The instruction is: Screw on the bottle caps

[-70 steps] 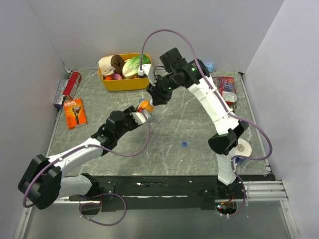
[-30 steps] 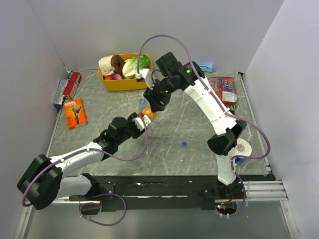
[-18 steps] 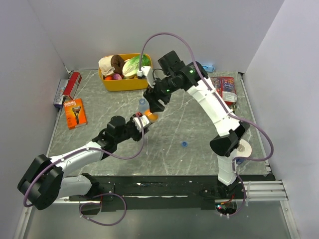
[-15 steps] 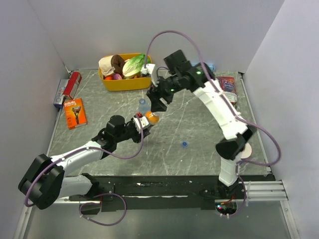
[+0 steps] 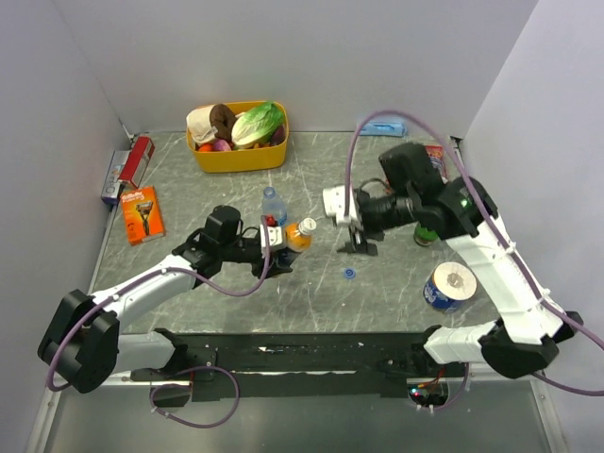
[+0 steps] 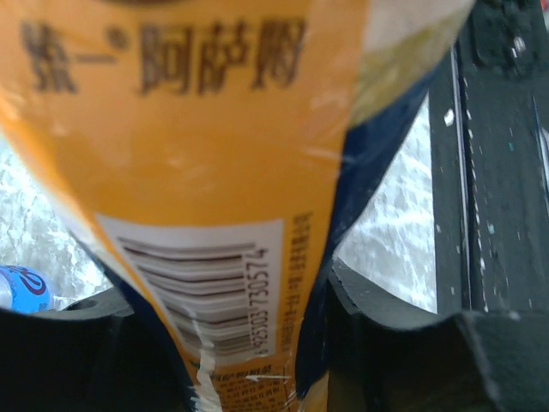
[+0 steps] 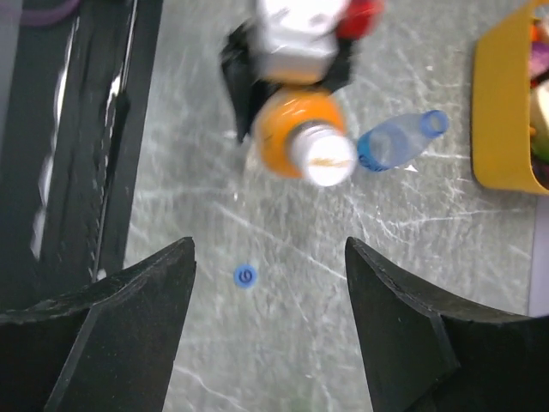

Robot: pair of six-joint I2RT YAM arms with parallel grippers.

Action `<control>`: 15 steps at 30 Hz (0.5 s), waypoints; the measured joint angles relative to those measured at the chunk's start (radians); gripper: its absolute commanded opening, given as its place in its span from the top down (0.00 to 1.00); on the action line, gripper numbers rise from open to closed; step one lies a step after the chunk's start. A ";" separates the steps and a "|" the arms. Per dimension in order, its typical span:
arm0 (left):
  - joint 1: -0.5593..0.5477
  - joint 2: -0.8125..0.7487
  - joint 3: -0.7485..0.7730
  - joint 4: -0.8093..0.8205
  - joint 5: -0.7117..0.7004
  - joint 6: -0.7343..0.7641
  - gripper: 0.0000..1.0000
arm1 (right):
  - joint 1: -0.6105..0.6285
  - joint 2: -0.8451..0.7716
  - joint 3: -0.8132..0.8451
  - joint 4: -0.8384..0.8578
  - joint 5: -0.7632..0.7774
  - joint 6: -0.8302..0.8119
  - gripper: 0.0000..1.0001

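My left gripper (image 5: 276, 247) is clamped on the orange bottle (image 5: 300, 233), white cap (image 7: 324, 163) on top. My right gripper (image 7: 268, 247) is wide, empty. The blue cap (image 7: 245, 275) lies flat on the table (image 5: 396, 283) under the right finger gap; right arm nearer.

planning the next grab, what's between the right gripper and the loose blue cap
Nothing, just bare tabletop between the right gripper and the blue cap; the top view shows it.

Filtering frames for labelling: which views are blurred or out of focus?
Left wrist: the orange bottle fills the frame from too close, so its upper lettering is soft and the barcode is sharper. Right wrist: motion-smeared, worst around that bottle's white cap; the blue cap is legible. Top external: sharp, evenly lit.
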 measured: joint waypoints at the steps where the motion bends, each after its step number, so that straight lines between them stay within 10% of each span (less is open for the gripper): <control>1: 0.000 0.000 0.013 -0.029 0.007 0.026 0.99 | 0.010 -0.016 -0.026 -0.002 0.005 -0.031 0.23; 15: 0.001 -0.003 0.054 -0.264 0.024 0.282 0.99 | 0.138 0.077 0.024 -0.029 0.035 -0.252 0.29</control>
